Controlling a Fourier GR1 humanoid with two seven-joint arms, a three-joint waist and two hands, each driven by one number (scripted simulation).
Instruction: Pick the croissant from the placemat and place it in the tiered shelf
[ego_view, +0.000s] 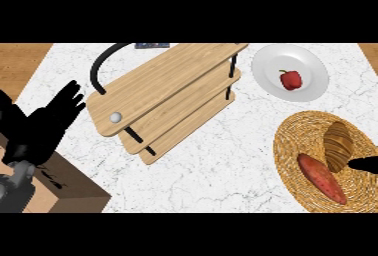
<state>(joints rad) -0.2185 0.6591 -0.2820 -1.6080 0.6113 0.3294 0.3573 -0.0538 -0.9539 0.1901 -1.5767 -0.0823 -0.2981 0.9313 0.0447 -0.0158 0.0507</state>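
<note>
A golden-brown croissant (339, 144) lies on the round woven placemat (299, 137) at the right, next to a reddish sweet potato (322, 178). Only the black fingertips of my right hand (365, 163) show at the right edge, just below and right of the croissant; whether they touch it I cannot tell. The wooden tiered shelf (166, 92) with black posts and a black handle stands at the upper middle, tilted diagonally. My left hand (46, 122) rests open at the left, fingers up, beside the shelf's left end.
A white plate (314, 65) with a red bell pepper (291, 79) sits at the upper right, behind the placemat. A brown cardboard box (66, 187) stands at the lower left under my left forearm. A small white knob (116, 117) sits on the shelf's top board.
</note>
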